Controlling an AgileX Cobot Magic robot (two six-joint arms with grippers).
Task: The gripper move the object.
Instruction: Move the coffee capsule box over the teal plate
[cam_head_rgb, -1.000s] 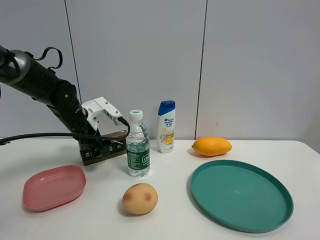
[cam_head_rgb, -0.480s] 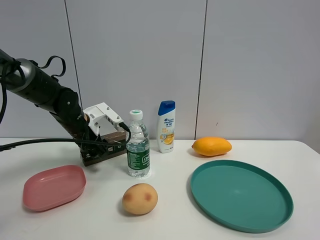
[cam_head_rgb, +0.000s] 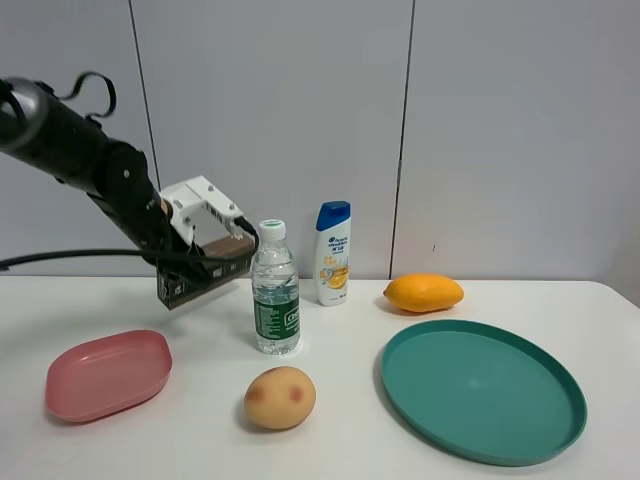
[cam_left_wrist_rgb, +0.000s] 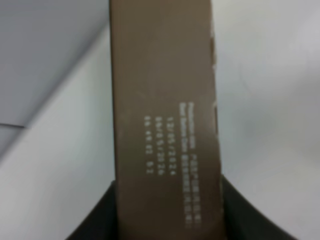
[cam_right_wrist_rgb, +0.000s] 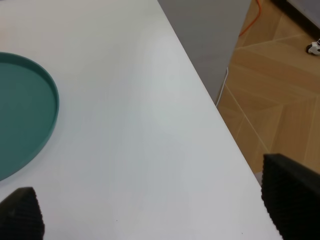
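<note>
While the exterior high view shows the left gripper (cam_head_rgb: 220, 260) clamped on the object (cam_head_rgb: 185, 285), held tilted above the table (cam_head_rgb: 330, 440) near the water bottle (cam_head_rgb: 275, 300), pick-up looks done and set-down remains; the arm reaches in from the left side, wrist angled down. Left wrist view: object (cam_left_wrist_rgb: 162, 100) runs out between the black fingers (cam_left_wrist_rgb: 95, 220), pinched. Right wrist view: right gripper (cam_right_wrist_rgb: 155, 205) spread wide, empty, over the table edge near the teal plate (cam_right_wrist_rgb: 30, 100).

On the carton (cam_left_wrist_rgb: 165, 100), the white print (cam_left_wrist_rgb: 172, 137) was too blurred to read, and both carton ends were cropped. Of the right gripper (cam_right_wrist_rgb: 155, 207) only finger ends showed; the teal plate (cam_right_wrist_rgb: 30, 115) was cut off.
</note>
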